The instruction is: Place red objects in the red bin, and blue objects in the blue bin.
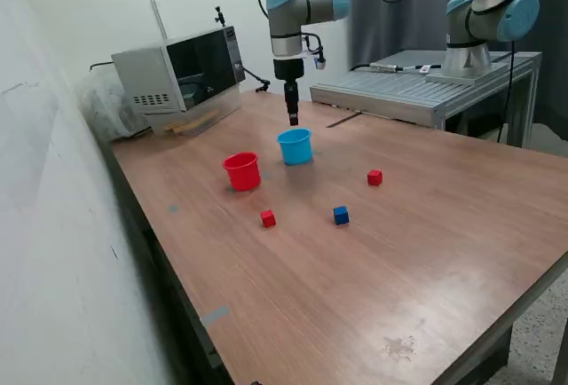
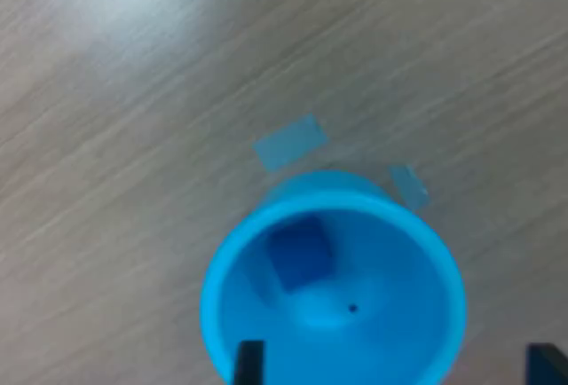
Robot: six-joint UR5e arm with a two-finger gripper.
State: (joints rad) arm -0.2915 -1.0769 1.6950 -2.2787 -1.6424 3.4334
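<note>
The light-blue cup (image 1: pixel 295 146) stands upright on the wooden table, with the red cup (image 1: pixel 241 171) beside it toward the exterior view's left. My gripper (image 1: pixel 292 120) hangs just above the blue cup's rim. In the wrist view the blue cup (image 2: pixel 333 287) holds one dark-blue cube (image 2: pixel 300 255), and my gripper (image 2: pixel 397 367) is open and empty, with its fingertips (image 2: pixel 250 363) spread wide over the cup. A second dark-blue cube (image 1: pixel 341 216) and two red cubes (image 1: pixel 268 218) (image 1: pixel 374 176) lie on the table nearer the camera.
A microwave (image 1: pixel 182 74) stands at the back on the exterior view's left. A second arm (image 1: pixel 484 12) is mounted on a metal platform (image 1: pixel 417 83) at the back right. Bits of blue tape (image 2: pixel 289 142) are stuck to the table by the cup.
</note>
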